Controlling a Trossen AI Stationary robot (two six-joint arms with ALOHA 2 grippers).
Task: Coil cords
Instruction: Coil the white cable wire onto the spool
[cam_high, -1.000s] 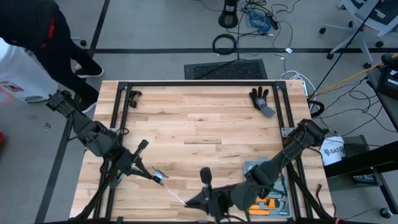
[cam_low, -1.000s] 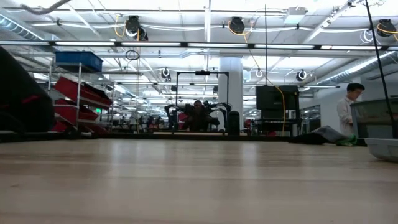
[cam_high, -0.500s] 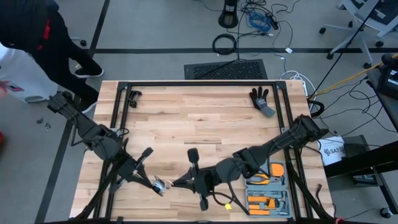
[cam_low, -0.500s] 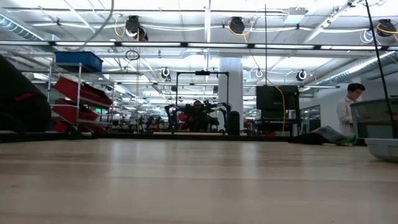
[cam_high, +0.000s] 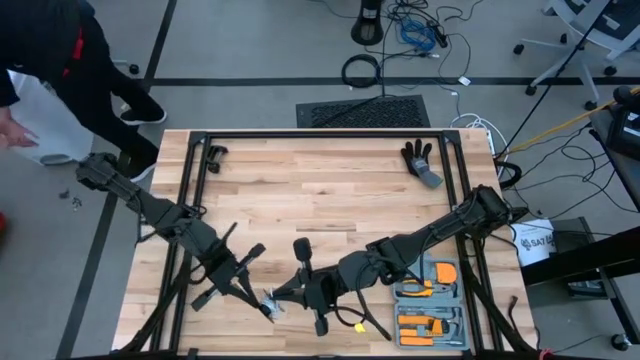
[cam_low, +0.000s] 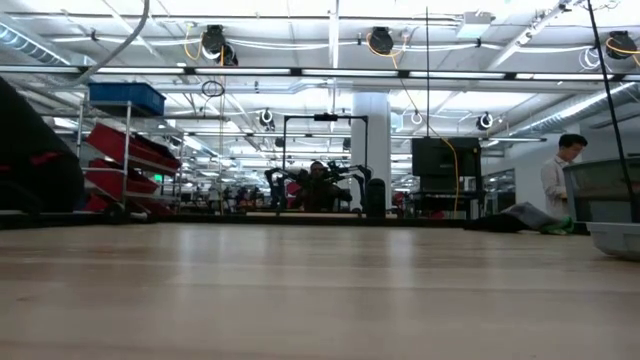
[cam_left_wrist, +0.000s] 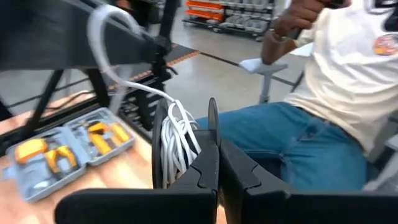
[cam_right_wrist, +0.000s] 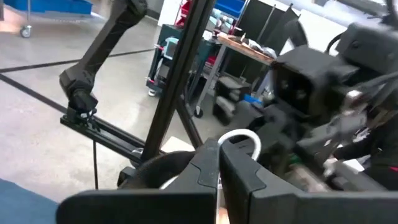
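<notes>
Left tool pinches the reel near the worktop's front edge — white cord wound on it, a loop trailing off. Right tool, pressed together, sits just beside, seemingly on that loop, likely feeding turns. Toward the front right corner, an open grey case holds orange-handled tools.

The thin white string-like cord is wound in many loops around a small round black reel. The reel stands on its edge, up off the table. One loose white end curves up and away from the bundle. From above, the small pale bundle sits near the table's front edge, around the middle.
</notes>
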